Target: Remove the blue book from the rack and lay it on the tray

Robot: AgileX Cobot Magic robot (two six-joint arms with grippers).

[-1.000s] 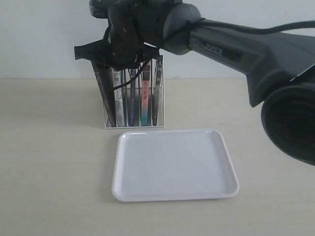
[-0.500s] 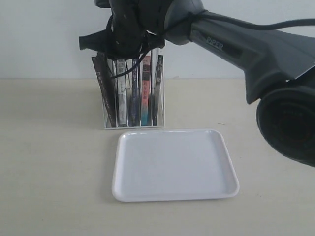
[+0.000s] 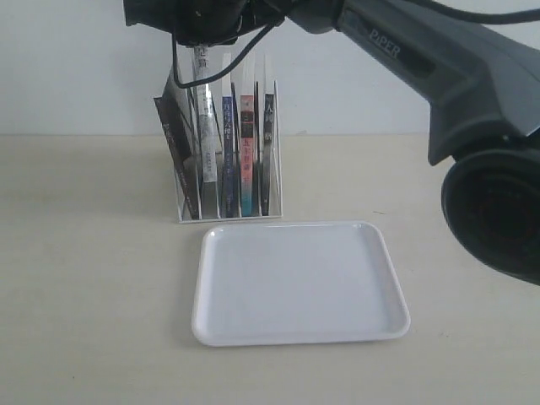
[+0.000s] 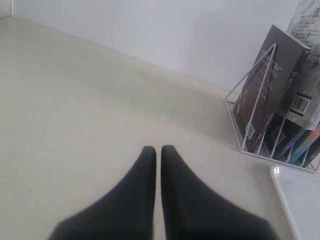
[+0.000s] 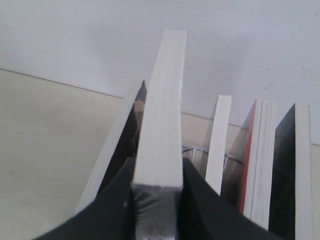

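Pinching a pale-spined book (image 3: 201, 101) raised partway from the rack (image 3: 229, 217), the right gripper (image 5: 158, 172) hung high, the blue book (image 3: 226, 160) stood slotted just right of that book, the tray (image 3: 299, 340) lay nearer, left gripper (image 4: 156, 150) pressed together over the table (image 3: 84, 295).

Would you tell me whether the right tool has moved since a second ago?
Yes. The right tool has risen well above the rack, drawing a pale-spined book partway up out of it.
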